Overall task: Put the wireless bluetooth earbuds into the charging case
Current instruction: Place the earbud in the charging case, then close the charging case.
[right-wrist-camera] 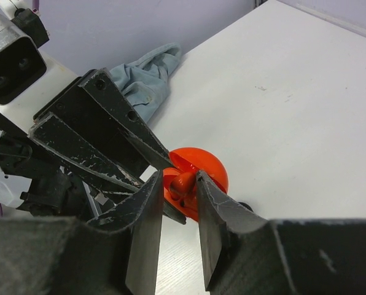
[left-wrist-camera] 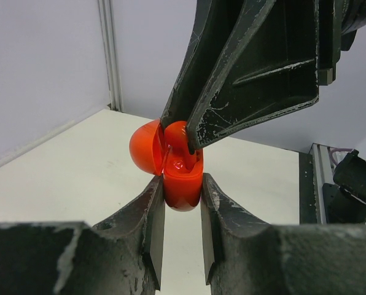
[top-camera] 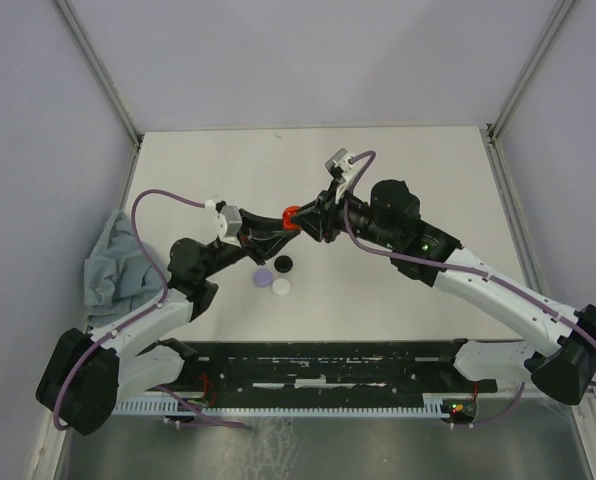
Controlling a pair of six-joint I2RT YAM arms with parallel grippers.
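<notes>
- Far to your left, a crumpled grey-blue cloth (top-camera: 113, 265) lies on the white table (top-camera: 428, 180) against the side wall, well apart from everything else.
- Your left gripper (left-wrist-camera: 182, 185) is pressed onto the red charging case (left-wrist-camera: 183, 195). One finger is on each side of its lower half, and the case is held up off the table.
- The case lid (left-wrist-camera: 145, 147) is hinged open and stands to the left of the body in the left wrist view.
- On the table just on the near side of the two grippers lie three small round discs close together: a lavender disc (top-camera: 262, 277), a white disc (top-camera: 280, 287) and a black disc (top-camera: 283, 264).
- The red earbud (left-wrist-camera: 184, 164) sits in the open mouth of the case, with its rounded top showing above the rim.
- Your right gripper (right-wrist-camera: 180, 178) comes at the case from the opposite side, its fingertips on either side of the earbud with a narrow gap between them. You cannot tell from these views whether the tips are pinching the earbud or only flanking it.
- No other earbuds can be made out in any view.
</notes>
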